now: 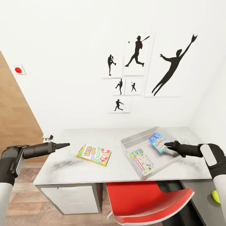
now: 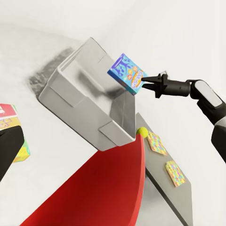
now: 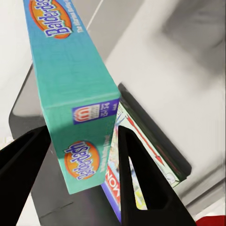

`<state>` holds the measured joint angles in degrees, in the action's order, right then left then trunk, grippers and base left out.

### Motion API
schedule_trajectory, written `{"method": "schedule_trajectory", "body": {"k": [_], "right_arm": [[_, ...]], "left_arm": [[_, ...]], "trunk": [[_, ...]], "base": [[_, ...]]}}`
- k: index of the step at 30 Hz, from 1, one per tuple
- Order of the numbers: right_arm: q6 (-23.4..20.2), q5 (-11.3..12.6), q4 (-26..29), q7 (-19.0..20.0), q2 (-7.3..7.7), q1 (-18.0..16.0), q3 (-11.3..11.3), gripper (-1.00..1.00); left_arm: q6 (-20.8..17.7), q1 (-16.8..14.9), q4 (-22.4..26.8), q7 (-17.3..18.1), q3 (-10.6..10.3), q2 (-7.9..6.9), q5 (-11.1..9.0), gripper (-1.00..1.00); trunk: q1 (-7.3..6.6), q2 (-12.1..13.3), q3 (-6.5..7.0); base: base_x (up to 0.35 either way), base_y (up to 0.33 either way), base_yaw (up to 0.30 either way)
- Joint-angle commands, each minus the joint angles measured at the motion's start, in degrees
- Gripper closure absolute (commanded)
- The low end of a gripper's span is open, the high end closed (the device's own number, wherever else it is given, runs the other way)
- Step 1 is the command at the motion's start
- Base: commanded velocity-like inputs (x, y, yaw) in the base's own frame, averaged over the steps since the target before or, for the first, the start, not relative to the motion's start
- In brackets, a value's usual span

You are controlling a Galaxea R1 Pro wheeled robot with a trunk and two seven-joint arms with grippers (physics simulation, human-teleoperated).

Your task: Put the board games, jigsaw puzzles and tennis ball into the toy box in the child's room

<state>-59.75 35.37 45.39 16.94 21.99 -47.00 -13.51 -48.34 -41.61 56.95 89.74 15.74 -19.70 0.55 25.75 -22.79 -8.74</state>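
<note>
Right pincer (image 1: 167, 144) is clamped on one end of the blue printed board-game box (image 1: 158, 141), held tilted above the light grey shallow toy box (image 1: 131, 140) on the pale grey desk (image 1: 62, 169), evidently for release beside the flat game box (image 1: 142, 160) inside. Left pincer (image 1: 64, 145), fingers wide apart and empty, hovers beside the yellow-green-red game box (image 1: 94, 154), probably next

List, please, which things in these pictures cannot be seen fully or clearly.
- Tennis ball: head view, cut by the right arm; left wrist view, partly behind the red chair.
- Game lying in the toy box: right wrist view, mostly covered by the Balderdash box in the right gripper.
- Jigsaw puzzles: too small for detail.
- Left gripper: left wrist view, cut by the edges.
- Skip-Bo game: left wrist view, cut by the edge.
</note>
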Motion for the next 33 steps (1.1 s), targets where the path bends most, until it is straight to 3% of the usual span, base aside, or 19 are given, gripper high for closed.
{"method": "schedule_trajectory", "body": {"k": [1, 12, 24, 33], "right_arm": [[-0.3, -0.5, 0.0, 0.4, -0.02, -0.1, 0.2, 1.00], [-0.3, -0.6, 0.5, 0.2, 0.15, -0.1, 3.0, 1.00], [-0.3, -0.7, 0.3, 0.1, 0.25, -0.2, 3.1, 1.00], [-0.3, -0.5, 0.4, -4.4, 0.19, -0.8, 3.1, 1.00]], "left_arm": [[-0.6, 0.0, 0.0, 0.3, 0.0, 0.00, 0.1, -1.00], [-0.6, 0.0, 0.0, 0.3, 0.0, 0.01, 0.1, -1.00], [-0.6, 0.0, 0.0, 0.3, 0.1, -0.07, 0.2, -1.00], [-0.6, 0.0, 0.0, 0.3, 0.1, -0.08, 0.2, -1.00]], "trunk": [[0.04, -0.1, -0.12], [0.04, -0.1, -0.13], [0.04, -0.1, -1.05], [0.04, -0.1, -1.85]], "base": [[0.000, 0.000, 0.000], [0.000, 0.000, 0.000], [0.000, 0.000, 0.000], [0.000, 0.000, 0.000]]}}
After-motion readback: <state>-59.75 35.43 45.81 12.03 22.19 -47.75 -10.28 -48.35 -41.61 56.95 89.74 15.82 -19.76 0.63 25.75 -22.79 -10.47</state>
